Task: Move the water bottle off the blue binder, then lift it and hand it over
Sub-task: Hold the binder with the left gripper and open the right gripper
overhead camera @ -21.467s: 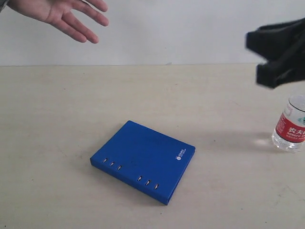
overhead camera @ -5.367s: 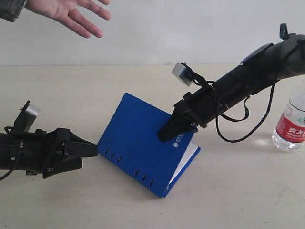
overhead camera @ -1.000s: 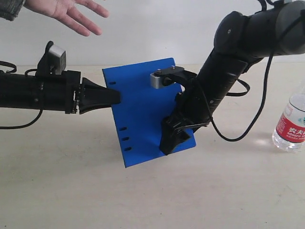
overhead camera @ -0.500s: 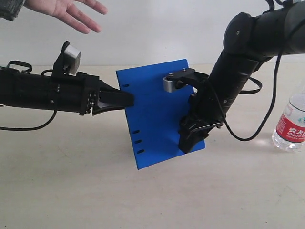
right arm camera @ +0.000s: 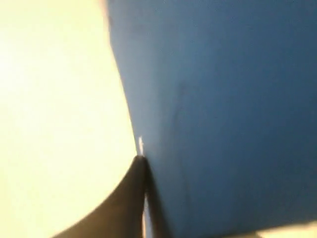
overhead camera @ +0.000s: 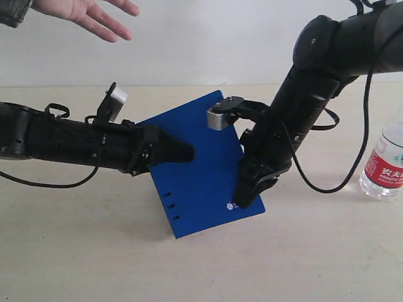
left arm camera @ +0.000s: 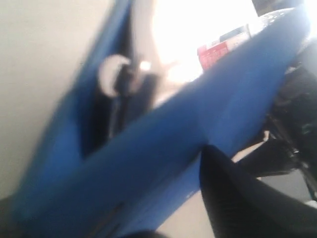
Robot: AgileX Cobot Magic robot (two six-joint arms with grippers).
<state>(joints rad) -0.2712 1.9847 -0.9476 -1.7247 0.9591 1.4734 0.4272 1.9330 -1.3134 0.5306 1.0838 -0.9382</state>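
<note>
Looking from the outside camera, I see a human hand [overhead camera: 85,16] spread open above the far side of the bench [overhead camera: 69,251]. Below it my left arm [overhead camera: 56,138] reaches in low, and the left pincer [overhead camera: 184,153] lies against the upper left part of the blue binder [overhead camera: 204,170]. That wrist feed is smeared, so I cannot tell whether it grips the cover or only touches it. The binder is tilted up, with its slots [overhead camera: 169,206] along the left edge and its white logo [overhead camera: 234,205] near the lower right corner. The right pincer [overhead camera: 245,196] is clamped on the binder's right edge just beside the logo. Well apart, at the far right, the water bottle [overhead camera: 383,165] stands upright on the bench.
</note>
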